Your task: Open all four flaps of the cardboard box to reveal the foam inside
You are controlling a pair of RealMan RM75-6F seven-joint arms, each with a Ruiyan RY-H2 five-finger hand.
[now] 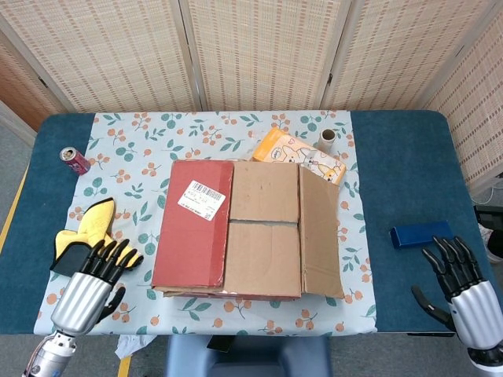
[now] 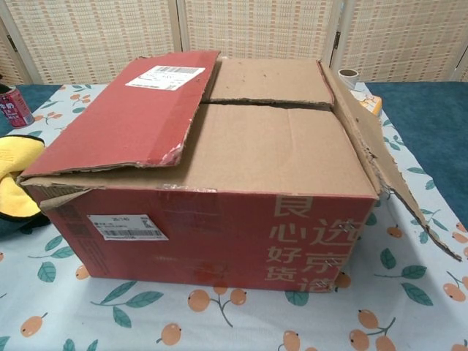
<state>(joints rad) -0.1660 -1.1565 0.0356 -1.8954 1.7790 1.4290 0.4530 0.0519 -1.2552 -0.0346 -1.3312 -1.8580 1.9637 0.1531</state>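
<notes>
The left hand hovers with fingers spread and empty just left of the cardboard box, the right hand likewise spread, well off to its right. The right flap hangs open; next, I'd slip fingertips under the red left flap at its inner edge and swing it outward.

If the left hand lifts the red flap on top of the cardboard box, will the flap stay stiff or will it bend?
The red flap is a broad flat cardboard sheet, so it will probably stay fairly stiff and swing on its outer fold. Its torn inner edge looks weakened and may crumple under fingertips. The opened right flap hangs down by itself, so this one may also drop once pushed past vertical.
</notes>
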